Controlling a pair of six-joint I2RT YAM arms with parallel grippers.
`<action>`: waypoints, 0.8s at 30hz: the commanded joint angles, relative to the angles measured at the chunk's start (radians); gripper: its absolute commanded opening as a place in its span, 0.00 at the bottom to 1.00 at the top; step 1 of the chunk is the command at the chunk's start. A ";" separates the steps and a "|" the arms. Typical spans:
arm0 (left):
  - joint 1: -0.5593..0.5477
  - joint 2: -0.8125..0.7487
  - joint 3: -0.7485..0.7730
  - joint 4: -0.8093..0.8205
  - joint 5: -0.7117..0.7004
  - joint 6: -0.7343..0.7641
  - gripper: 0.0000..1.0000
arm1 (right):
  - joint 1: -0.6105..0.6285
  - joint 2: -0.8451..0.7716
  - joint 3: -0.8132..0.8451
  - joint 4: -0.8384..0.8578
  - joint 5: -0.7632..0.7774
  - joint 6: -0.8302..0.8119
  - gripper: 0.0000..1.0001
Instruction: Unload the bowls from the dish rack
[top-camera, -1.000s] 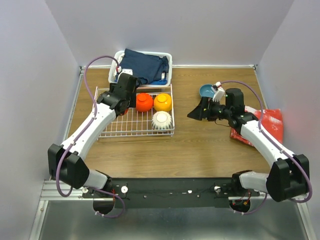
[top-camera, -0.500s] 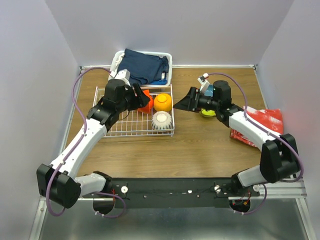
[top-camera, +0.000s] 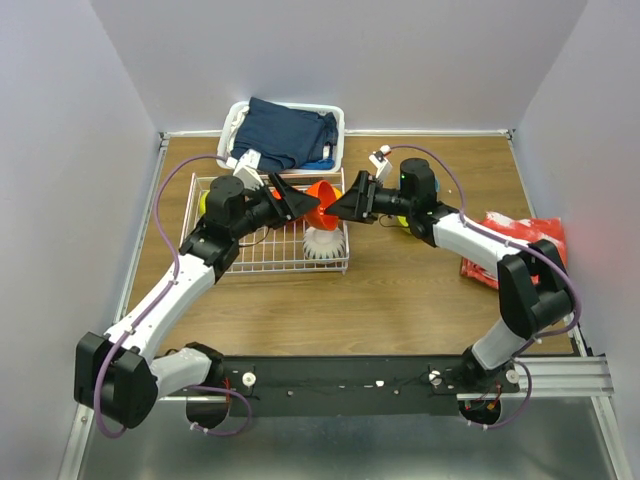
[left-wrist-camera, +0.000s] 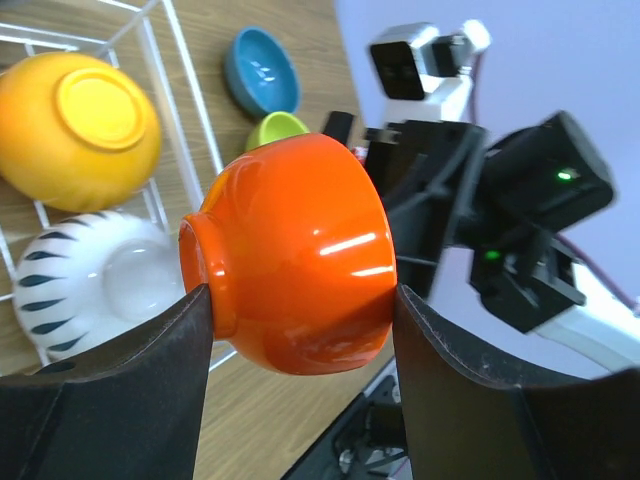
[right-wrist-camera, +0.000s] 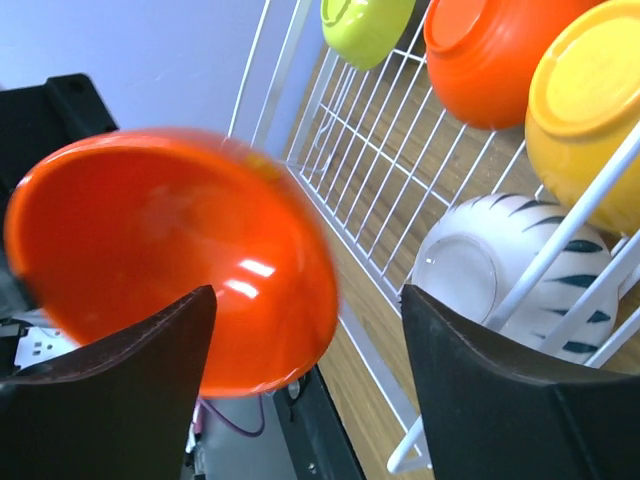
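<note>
My left gripper (left-wrist-camera: 300, 296) is shut on a red-orange bowl (left-wrist-camera: 295, 265), holding it on its side in the air above the right edge of the dish rack (top-camera: 250, 255). The right gripper (right-wrist-camera: 308, 295) faces it, open, and the same bowl (right-wrist-camera: 170, 270), blurred, overlaps its left finger (right-wrist-camera: 120, 390). In the rack lie a white ribbed bowl (top-camera: 324, 243), an orange-yellow bowl (right-wrist-camera: 590, 90), a second red-orange bowl (right-wrist-camera: 490, 55) and a lime-green bowl (right-wrist-camera: 365, 25). On the table behind the right arm sit a blue bowl (left-wrist-camera: 262, 72) and another lime-green bowl (left-wrist-camera: 278, 128).
A white plastic basket (top-camera: 335, 115) with dark blue cloth stands behind the rack against the back wall. A red bag (top-camera: 525, 245) lies at the table's right edge. The two arms meet close together at the rack's right side.
The left arm lifted the red-orange bowl out of the rack and swung it right. The right arm moved left from the blue bowl until its jaws face that bowl.
</note>
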 joint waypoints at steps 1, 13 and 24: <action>0.003 -0.041 -0.014 0.158 0.078 -0.079 0.12 | 0.014 0.040 0.050 0.044 -0.021 0.019 0.76; 0.003 -0.032 -0.006 0.066 0.077 0.053 0.37 | 0.014 -0.018 0.104 -0.167 0.040 -0.141 0.01; 0.003 -0.124 0.083 -0.329 -0.358 0.496 0.98 | 0.012 -0.070 0.315 -0.770 0.475 -0.419 0.01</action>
